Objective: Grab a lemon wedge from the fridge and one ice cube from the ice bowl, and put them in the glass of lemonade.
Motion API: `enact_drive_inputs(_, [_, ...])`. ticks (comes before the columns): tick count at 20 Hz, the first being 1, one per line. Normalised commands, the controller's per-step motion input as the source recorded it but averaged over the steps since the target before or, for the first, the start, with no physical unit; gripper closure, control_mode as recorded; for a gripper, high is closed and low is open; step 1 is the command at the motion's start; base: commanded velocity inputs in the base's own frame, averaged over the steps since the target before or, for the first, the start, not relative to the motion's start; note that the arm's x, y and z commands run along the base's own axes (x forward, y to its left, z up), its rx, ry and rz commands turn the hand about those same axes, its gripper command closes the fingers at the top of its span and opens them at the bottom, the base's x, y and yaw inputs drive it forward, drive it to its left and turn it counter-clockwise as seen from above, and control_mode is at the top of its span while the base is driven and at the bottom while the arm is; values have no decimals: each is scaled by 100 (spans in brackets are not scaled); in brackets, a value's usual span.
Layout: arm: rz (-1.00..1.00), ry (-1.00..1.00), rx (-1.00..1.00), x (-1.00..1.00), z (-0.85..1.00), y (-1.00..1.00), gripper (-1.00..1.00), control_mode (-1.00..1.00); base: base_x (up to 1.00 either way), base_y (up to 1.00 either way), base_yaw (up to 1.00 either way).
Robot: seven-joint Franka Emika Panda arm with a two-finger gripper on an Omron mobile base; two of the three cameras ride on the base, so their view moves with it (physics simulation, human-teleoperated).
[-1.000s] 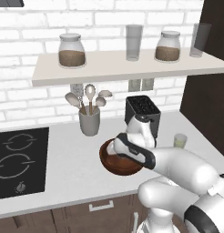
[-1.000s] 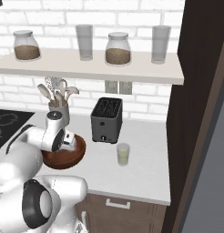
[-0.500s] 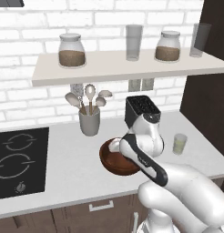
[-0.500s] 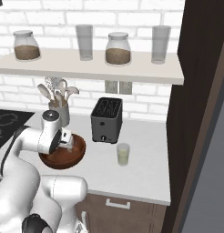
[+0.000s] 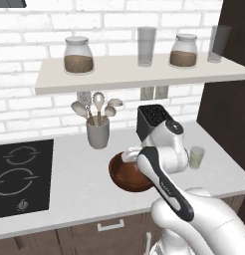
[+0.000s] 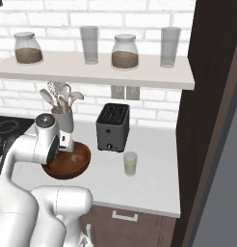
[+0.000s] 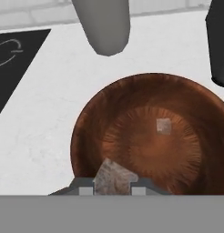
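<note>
My end effector (image 7: 112,187) grips a pale translucent ice cube (image 7: 113,176) over the wide reddish-brown wooden ice bowl (image 7: 86,136); the small clear glass of lemonade (image 6: 130,164) stands on the white worktop (image 6: 154,185) nearby.

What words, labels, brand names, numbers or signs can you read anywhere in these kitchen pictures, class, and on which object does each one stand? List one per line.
No readable text appears on anything.
Black flat cooktop: white curved ring markings only, no letters or numbers.
Two round clear glass jars of brown contents: no labels.
Black boxy toaster: no brand visible.
Wide round reddish-brown wooden bowl: plain wood grain.
</note>
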Motion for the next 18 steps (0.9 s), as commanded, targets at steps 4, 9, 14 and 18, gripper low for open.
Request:
enact_drive_inputs(4, [0,-2,-8,-15,13,-13,100,-100,0,0,0])
enact_drive_inputs(9, [0,-1,0,0,13,-67,100,-100,0,0,0])
enact_drive_inputs(14, [-1,-8,0,0,35,-96,100,-100,0,0,0])
enact_drive_inputs(18, [-4,-9,-4,0,29,-94,100,-100,0,0,0])
